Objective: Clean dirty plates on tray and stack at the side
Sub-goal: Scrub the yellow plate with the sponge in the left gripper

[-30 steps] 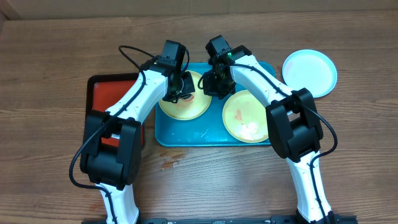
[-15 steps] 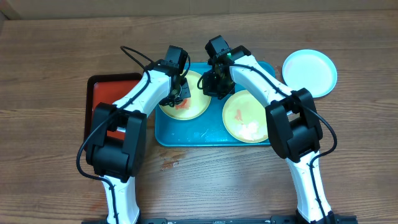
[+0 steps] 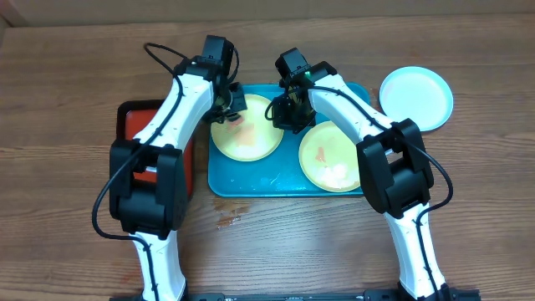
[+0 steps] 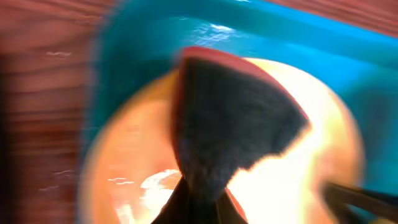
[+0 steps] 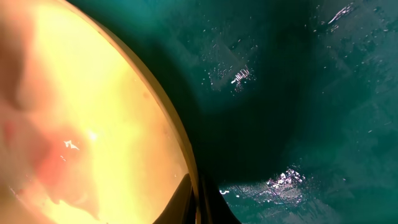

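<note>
The turquoise tray [image 3: 259,177] holds two yellow-green plates. The left plate [image 3: 251,140] has an orange smear and the right plate [image 3: 330,157] has pink and white smears. The pale blue plate [image 3: 416,97] lies on the table right of the tray. My left gripper [image 3: 229,104] is shut on a dark grey sponge with a red edge [image 4: 230,118], over the far left rim of the left plate [image 4: 124,168]. My right gripper [image 3: 286,115] is shut on that plate's right rim [image 5: 186,162], fingertips [image 5: 198,202] pinching it above the wet tray [image 5: 298,93].
A smaller red tray with a black rim [image 3: 132,125] lies left of the turquoise tray, partly under my left arm. A small wet stain [image 3: 227,219] marks the wooden table just in front of the tray.
My left gripper has swept the sponge from the middle of the left plate to its far left rim. My right gripper has held still on the plate's rim.
</note>
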### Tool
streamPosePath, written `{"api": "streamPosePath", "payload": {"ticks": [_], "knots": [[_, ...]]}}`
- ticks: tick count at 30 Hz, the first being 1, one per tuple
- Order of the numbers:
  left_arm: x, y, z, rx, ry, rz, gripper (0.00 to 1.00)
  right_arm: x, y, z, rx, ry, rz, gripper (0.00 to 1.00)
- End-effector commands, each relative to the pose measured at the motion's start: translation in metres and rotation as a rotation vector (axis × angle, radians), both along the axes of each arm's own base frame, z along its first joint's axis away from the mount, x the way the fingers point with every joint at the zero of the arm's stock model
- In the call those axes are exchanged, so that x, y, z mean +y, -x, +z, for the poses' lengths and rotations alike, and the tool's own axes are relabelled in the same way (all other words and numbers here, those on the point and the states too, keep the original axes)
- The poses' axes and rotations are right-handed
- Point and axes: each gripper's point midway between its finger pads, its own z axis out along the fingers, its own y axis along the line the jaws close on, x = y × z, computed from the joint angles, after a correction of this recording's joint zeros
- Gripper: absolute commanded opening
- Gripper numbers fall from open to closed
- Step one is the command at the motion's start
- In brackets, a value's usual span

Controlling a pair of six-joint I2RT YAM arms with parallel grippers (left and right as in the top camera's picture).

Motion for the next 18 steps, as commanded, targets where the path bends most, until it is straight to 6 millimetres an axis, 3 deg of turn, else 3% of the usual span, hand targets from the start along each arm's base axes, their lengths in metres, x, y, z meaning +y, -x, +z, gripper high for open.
{"api": "streamPosePath", "payload": {"ticks": [1,5,8,12,18], "knots": [[-0.041,0.014,-0.016,0.067,0.148,-0.044,0.04,-0.009,0.0,-0.011,0.003,0.048,-0.017,0.04],[-0.048,0.019,-0.043,0.107,0.129,-0.062,0.04,-0.009,0.0,-0.011,0.002,0.049,-0.017,0.04],[-0.038,0.02,-0.06,0.13,0.073,-0.044,0.04,-0.01,-0.001,-0.011,0.0,0.055,-0.018,0.04],[0.002,0.016,-0.071,0.131,-0.08,0.019,0.04,-0.013,-0.002,-0.011,-0.007,0.07,-0.021,0.04],[0.062,0.017,-0.062,0.147,-0.262,0.11,0.04,-0.013,-0.002,-0.011,-0.008,0.069,-0.021,0.04]]}}
